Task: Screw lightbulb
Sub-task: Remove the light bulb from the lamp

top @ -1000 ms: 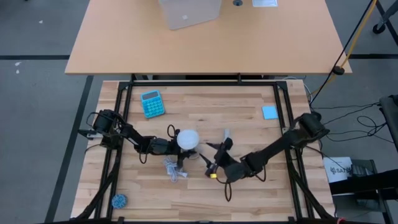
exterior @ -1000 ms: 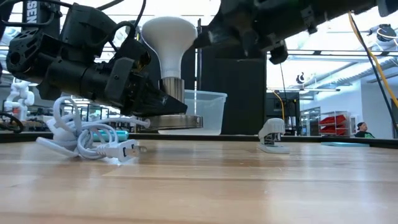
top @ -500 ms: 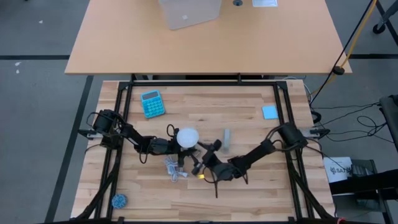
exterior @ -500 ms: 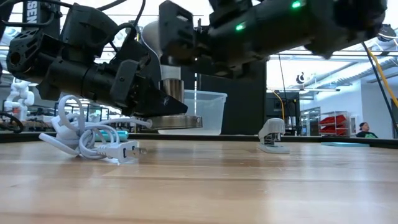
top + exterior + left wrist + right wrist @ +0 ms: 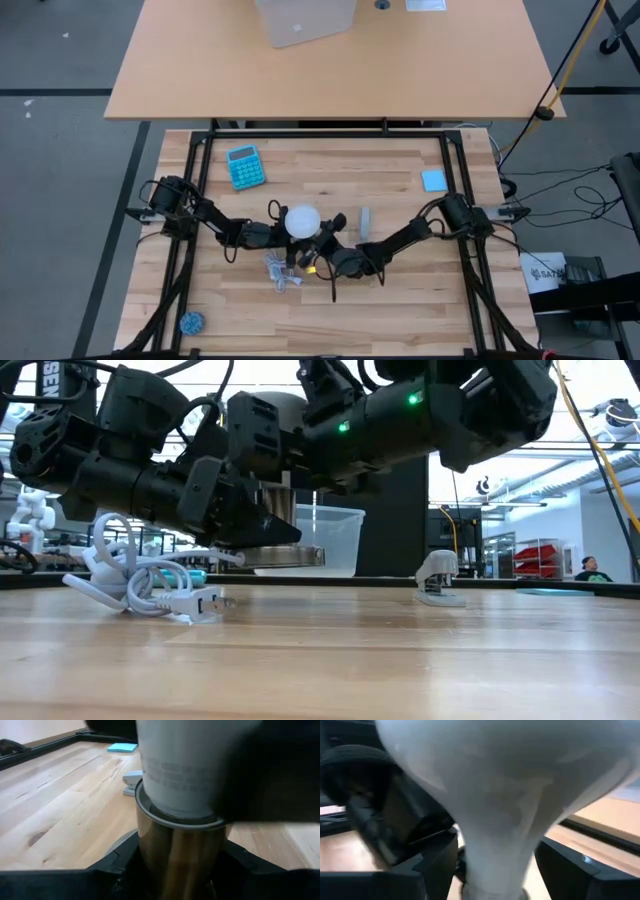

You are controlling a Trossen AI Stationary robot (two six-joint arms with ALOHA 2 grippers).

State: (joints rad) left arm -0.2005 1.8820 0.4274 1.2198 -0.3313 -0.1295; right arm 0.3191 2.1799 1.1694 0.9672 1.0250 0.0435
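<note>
The white lightbulb [image 5: 302, 221] stands upright with its narrow end in a round metallic socket [image 5: 175, 845], left of the table's middle. The socket's white cord [image 5: 278, 270] lies coiled on the table beside it. My left gripper [image 5: 280, 238] comes from the table's left and is shut on the socket. My right gripper [image 5: 322, 235] comes from the right and is open. Its fingers stand on either side of the bulb's tapering neck [image 5: 495, 820]. In the low view the right gripper [image 5: 262, 440] hides most of the bulb. My left gripper pinches the socket's metallic barrel [image 5: 150, 840] between its two fingers, just below the bulb's white neck [image 5: 180, 780]. The fingers lie level and come from the table's left. The socket stands upright, with its wide base disc [image 5: 285, 555] low over the table. My right gripper's fingers [image 5: 437, 865] stand close beside the bulb's neck; whether they touch it I cannot tell.
A teal calculator [image 5: 245, 166] lies at the far left. A grey stapler [image 5: 366, 222] lies just right of the bulb, and a blue pad [image 5: 433, 180] farther right. A small blue object [image 5: 191, 322] lies at the near left corner. The near half of the table has free room.
My right gripper has gone toward the table's left and a little toward the far edge, up to the bulb. Its fingers now stand around the bulb's neck. The bulb, the socket and my left gripper have kept still.
</note>
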